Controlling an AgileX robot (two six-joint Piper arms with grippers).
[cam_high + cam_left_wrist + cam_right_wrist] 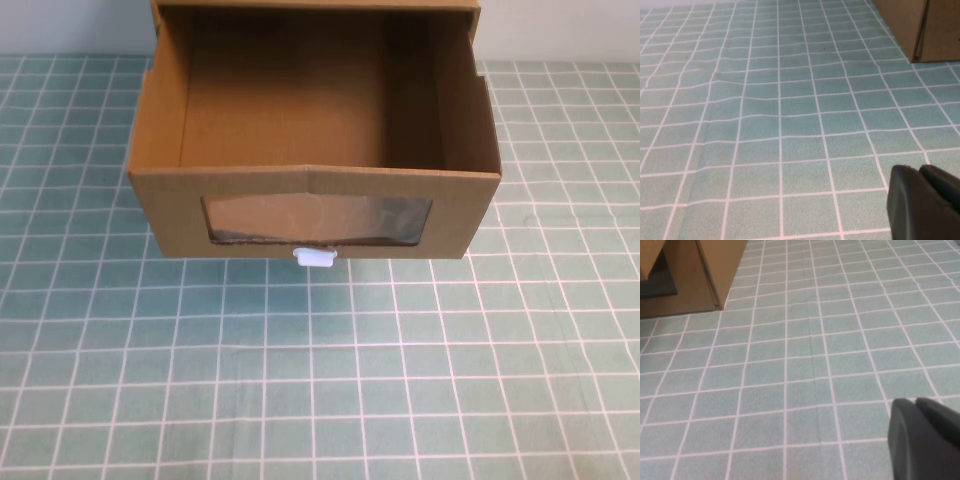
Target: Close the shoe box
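Note:
The shoe box (312, 205) is brown cardboard and stands at the middle back of the table. Its drawer is pulled out toward me and is empty inside. The front has a clear window (318, 220) with a small white pull tab (316, 257) below it. A corner of the box shows in the left wrist view (920, 25) and in the right wrist view (690, 270). My left gripper (920, 172) is shut and empty, low over the mat, well short of the box. My right gripper (916, 405) is shut and empty, likewise apart from the box. Neither gripper shows in the high view.
A green mat with a white grid (320, 380) covers the table. A pale wall (560, 25) runs behind the box.

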